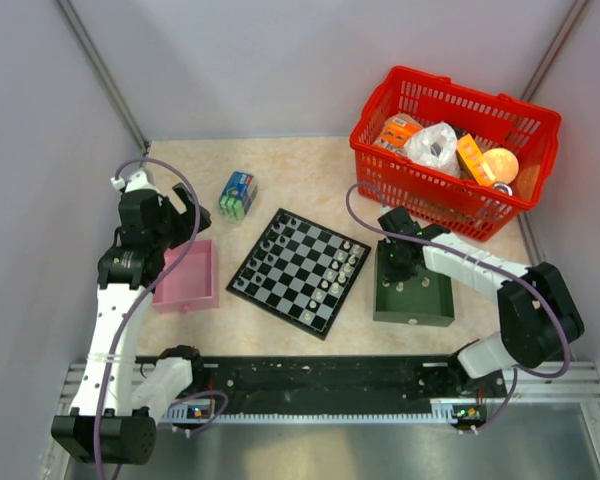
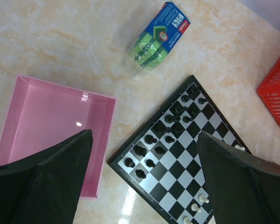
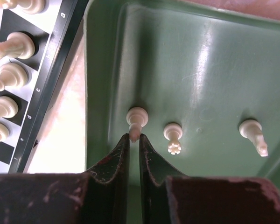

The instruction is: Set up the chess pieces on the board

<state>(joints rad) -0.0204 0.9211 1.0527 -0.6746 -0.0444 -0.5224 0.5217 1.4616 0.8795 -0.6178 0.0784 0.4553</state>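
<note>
The right gripper [image 3: 135, 140] pinches a pale chess piece [image 3: 136, 115] in the green tray [image 3: 200, 56] (two loose pieces [image 3: 172, 135] lie to its right); the board [image 3: 46, 88], left, carries a row of pale pieces [image 3: 11, 74].

Bright, w/ glare on green tray [image 3: 201, 53]

White-and-black left arm [image 1: 105, 330], matching right arm [image 1: 470, 262] — looped purple cables [image 1: 348, 203], scuffed black fingers [image 3: 114, 163]

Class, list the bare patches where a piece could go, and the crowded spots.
Bare: tabletop between the green pack and the red basket, behind the board; inside the pink tray; the board's middle rows. Crowded: the chess pieces along two board edges; the narrow gap beside the green tray.
</note>
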